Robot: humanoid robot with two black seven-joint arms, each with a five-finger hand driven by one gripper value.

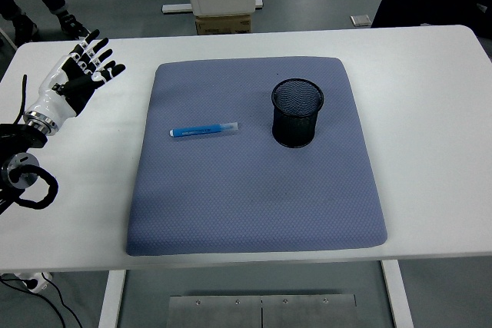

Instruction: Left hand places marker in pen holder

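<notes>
Looking over your bench [430, 74], you see the blue marker [204, 130] lying flat on the grey mat [254, 190], left of the black mesh holder [297, 113] and apart from it. The holder stands upright on the mat. Your left hand [77, 74] hovers off the mat's left edge, well left of the marker, fingers spread and holding nothing.

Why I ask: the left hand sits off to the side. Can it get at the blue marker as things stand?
Probably yes. The left hand hangs open over the bare table left of the grey mat, and nothing lies between it and the marker, which lies flat, well apart from the pen holder.
</notes>
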